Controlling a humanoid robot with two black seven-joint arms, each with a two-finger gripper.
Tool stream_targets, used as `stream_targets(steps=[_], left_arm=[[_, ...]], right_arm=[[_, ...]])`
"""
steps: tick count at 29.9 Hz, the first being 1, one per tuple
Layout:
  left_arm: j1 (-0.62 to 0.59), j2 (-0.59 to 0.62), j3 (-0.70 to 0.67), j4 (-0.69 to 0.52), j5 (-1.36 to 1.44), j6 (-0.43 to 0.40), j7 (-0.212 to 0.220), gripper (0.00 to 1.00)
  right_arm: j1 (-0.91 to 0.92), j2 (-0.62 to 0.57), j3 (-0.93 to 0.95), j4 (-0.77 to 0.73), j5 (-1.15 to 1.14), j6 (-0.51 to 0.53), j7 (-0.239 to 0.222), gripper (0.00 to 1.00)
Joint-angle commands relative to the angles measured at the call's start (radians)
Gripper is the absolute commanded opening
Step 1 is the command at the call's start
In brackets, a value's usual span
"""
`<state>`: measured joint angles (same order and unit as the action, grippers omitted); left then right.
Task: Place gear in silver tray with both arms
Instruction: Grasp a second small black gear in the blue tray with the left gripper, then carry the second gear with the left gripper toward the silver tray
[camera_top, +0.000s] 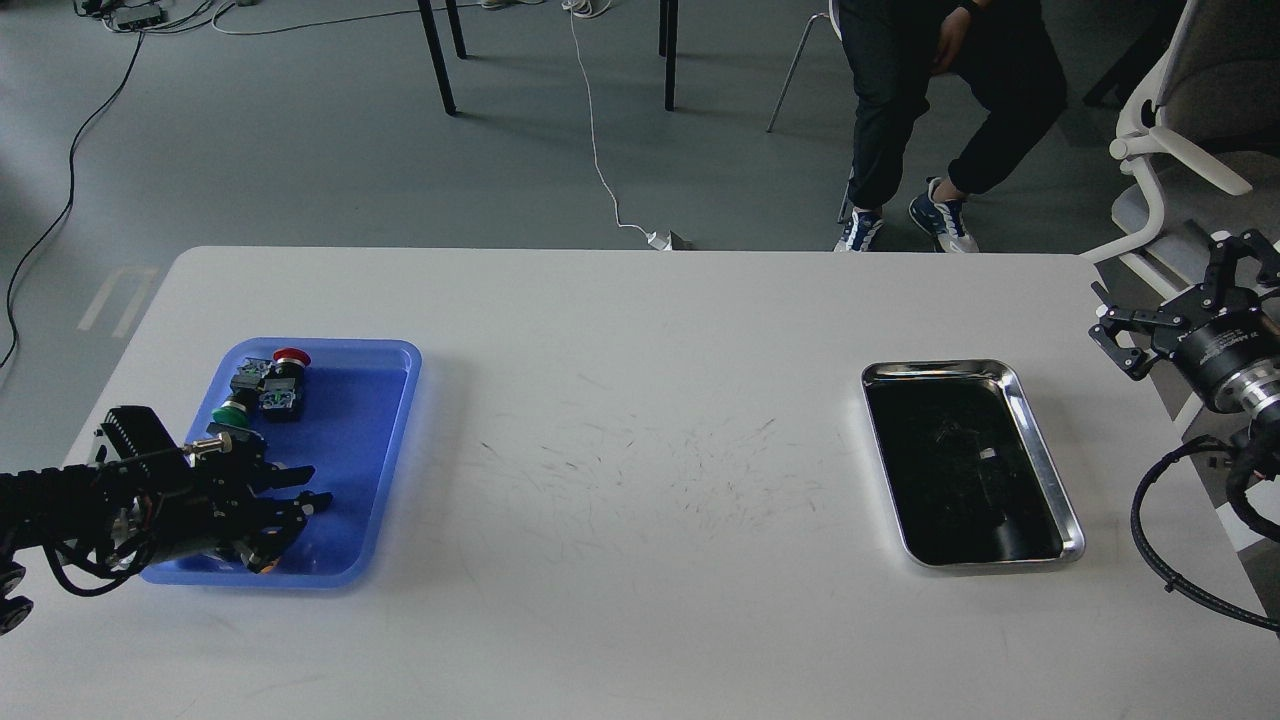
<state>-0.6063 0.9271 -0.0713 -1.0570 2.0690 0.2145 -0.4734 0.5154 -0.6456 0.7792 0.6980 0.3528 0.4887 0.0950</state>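
Note:
The silver tray (1043, 445) lies on the right side of the white table (640, 330), with nothing in it that I can make out on its dark bottom. My left gripper (305, 492) is low inside the front of the blue plastic tray (398, 420) at the left. Its two fingers are close together. I cannot make out a gear; anything between the fingers is hidden by the dark gripper. My right gripper (1165, 292) is open and empty, held beyond the table's right edge, above and to the right of the silver tray.
The blue tray also holds a red push-button (291, 357) and a green push-button (230, 413) on dark switch blocks at its back. A seated person (940, 110) and a white chair (1180, 130) are behind the table.

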Motion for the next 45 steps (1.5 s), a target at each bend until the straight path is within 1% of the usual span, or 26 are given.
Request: stream_targets(steps=[1,5,10,13,15,19,23,27,32,36,38,39,45], left_arm=[[0.005,0.002,0.011,0.0,-0.001,-0.001,-0.002,0.22],[0.005,0.006,0.011,0.0,-0.003,-0.001,-0.004,0.22],[0.003,0.006,0.011,0.0,-0.009,-0.003,-0.008,0.26],[0.005,0.007,0.011,0.0,-0.007,-0.001,-0.01,0.25],[0.005,0.007,0.011,0.0,-0.006,-0.001,-0.011,0.23],[-0.001,0.004,0.008,-0.001,-0.01,-0.003,-0.011,0.14],[-0.023,0.013,-0.001,-0.021,-0.01,-0.003,-0.014,0.11],[-0.095,0.044,-0.002,-0.075,-0.026,-0.014,-0.015,0.11],[-0.176,0.091,-0.004,-0.191,-0.064,-0.047,-0.011,0.11],[-0.25,0.095,-0.013,-0.3,-0.067,-0.099,0.007,0.11],[-0.286,0.073,-0.019,-0.343,-0.081,-0.119,0.045,0.11],[-0.303,0.044,-0.019,-0.359,-0.087,-0.129,0.067,0.11],[-0.362,-0.227,-0.025,-0.36,-0.093,-0.188,0.143,0.11]], right_arm=[[0.002,0.003,0.0,0.0,0.0,0.0,0.0,0.96],[0.005,0.003,0.0,0.0,0.0,0.0,0.0,0.96],[0.008,0.003,0.0,0.0,-0.002,0.0,0.0,0.96],[0.009,0.004,0.0,0.0,-0.002,0.0,0.0,0.96],[0.009,0.004,0.0,0.0,-0.002,0.0,0.0,0.96],[0.009,0.004,0.0,0.0,-0.002,0.0,0.0,0.96],[0.009,0.003,0.0,0.0,-0.002,0.0,0.0,0.96],[0.011,0.003,0.0,0.0,-0.002,0.0,0.0,0.96],[0.011,0.001,0.0,0.0,-0.002,0.0,0.0,0.96],[0.012,0.001,0.0,0.0,-0.002,0.0,0.002,0.96],[0.014,0.001,0.002,0.0,-0.002,0.0,0.002,0.96],[0.015,0.001,0.002,0.0,-0.002,0.0,0.002,0.96],[0.018,-0.008,0.003,-0.003,-0.002,0.0,0.0,0.96]])
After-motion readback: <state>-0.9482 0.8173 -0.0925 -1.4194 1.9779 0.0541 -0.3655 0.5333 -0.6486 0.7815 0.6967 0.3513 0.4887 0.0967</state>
